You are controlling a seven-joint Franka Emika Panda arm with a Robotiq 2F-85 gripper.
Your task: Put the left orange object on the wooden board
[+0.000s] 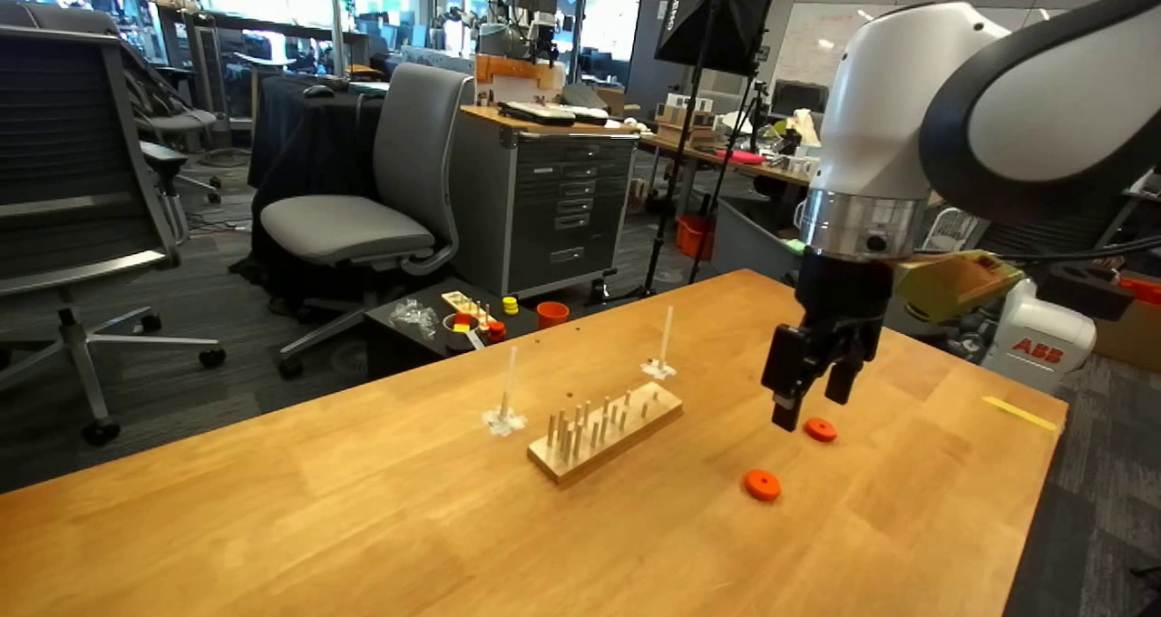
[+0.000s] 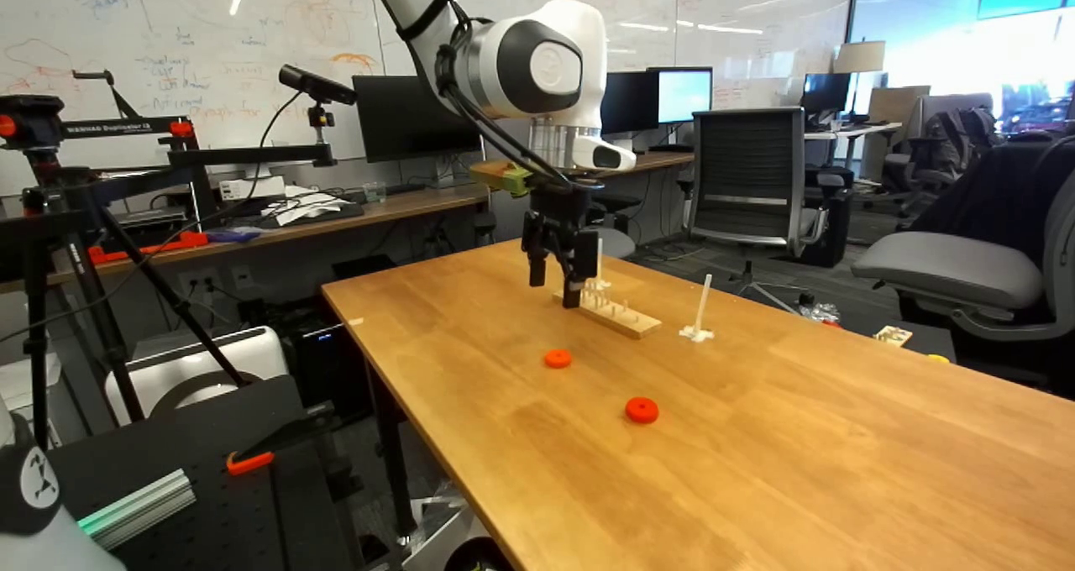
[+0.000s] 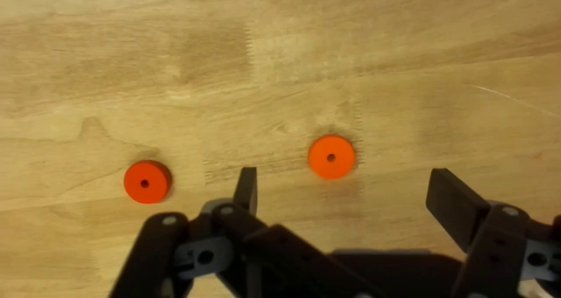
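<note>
The left orange object (image 1: 762,484) is a small round disc with a centre hole, flat on the tabletop. It also shows in an exterior view (image 2: 558,358) and appears brighter orange in the wrist view (image 3: 331,157). The redder disc (image 1: 821,429) lies beside it, also in an exterior view (image 2: 642,411) and at left in the wrist view (image 3: 147,182). My gripper (image 1: 812,406) is open and empty above the table, its fingers (image 3: 345,172) spread wide either side of the brighter disc. The wooden board (image 1: 606,431) holds several upright pegs; the gripper partly hides it in an exterior view (image 2: 642,327).
Two thin white rods (image 1: 508,386) (image 1: 665,345) stand taped upright beside the board. A yellow strip (image 1: 1019,413) lies near the table's end. A low black surface (image 1: 408,349) with small parts stands beyond the table edge.
</note>
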